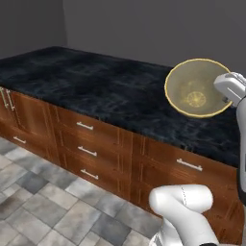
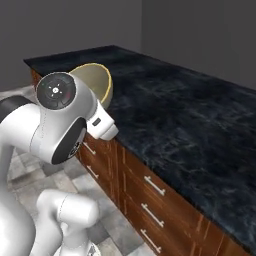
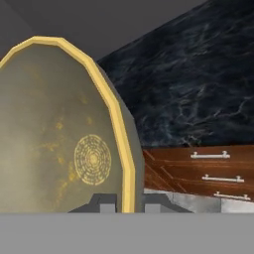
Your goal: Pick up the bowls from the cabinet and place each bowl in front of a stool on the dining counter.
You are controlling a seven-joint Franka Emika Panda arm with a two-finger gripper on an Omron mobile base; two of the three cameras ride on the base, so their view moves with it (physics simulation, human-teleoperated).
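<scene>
one olive-beige bowl (image 1: pixel 197 89) with a thin yellow rim is held up in the air above the black marble tabletop (image 1: pixel 96 86), tipped on its side so the mouth faces the left base camera, round gold pattern showing at the bottom inside. in the left base view it sits over the near right part of the slab, touching the white hand at its right edge. in the right base view the bowl (image 2: pixel 97 85) peeks from behind the arm's big white joint, above the near left corner of the tabletop (image 2: pixel 200 130). hand view: tool (image 3: pixel 126 204) pinching the bowl (image 3: pixel 59 134) by its rim, one dark fingertip inside the wall, one outside, yellow edge running between them, jaws pressed close on the thin wall. bowl not resting on anything. reddish-brown drawers (image 1: pixel 103 151) with short silver handles run under the slab front, also seen in the hand view (image 3: pixel 198 171) beside the bowl. grey tiled floor (image 1: pixel 43 206) below. plain grey walls behind the tabletop.
</scene>
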